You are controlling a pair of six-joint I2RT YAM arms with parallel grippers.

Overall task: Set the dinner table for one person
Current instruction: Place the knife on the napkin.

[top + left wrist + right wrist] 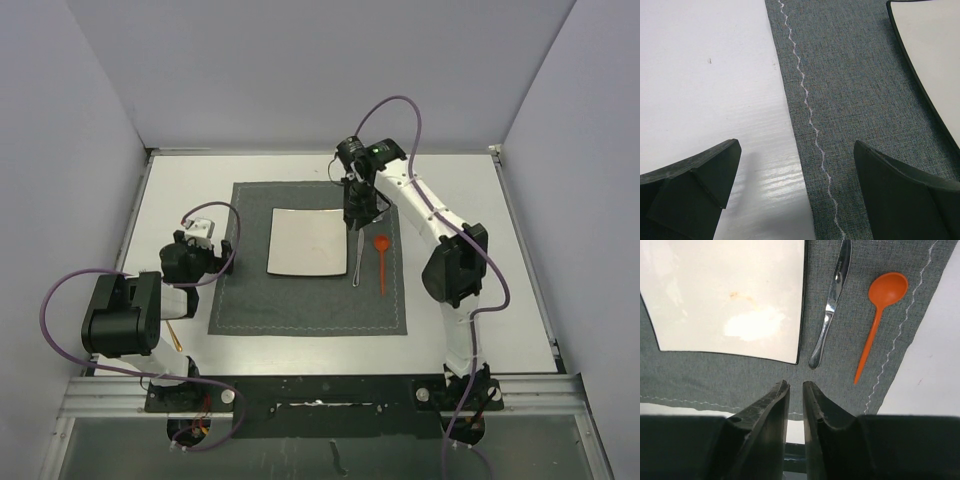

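Observation:
On the white dinner table (480,290) lies a dark grey stitched placemat (300,310). A white square plate (310,242) sits at its middle. Right of the plate lie a metal knife (357,262) and an orange spoon (382,262), side by side. My right gripper (356,215) hangs above the knife's far end. In the right wrist view its jaws (796,384) stand a narrow gap apart with nothing between them, above the knife (832,295), spoon (880,315) and plate (725,295). My left gripper (796,145) is wide open and empty over the placemat's left edge (790,125).
A thin golden stick (173,335) lies on the table beside the left arm's base. Grey walls close in the table at the back and both sides. The black front rail (320,390) runs along the near edge.

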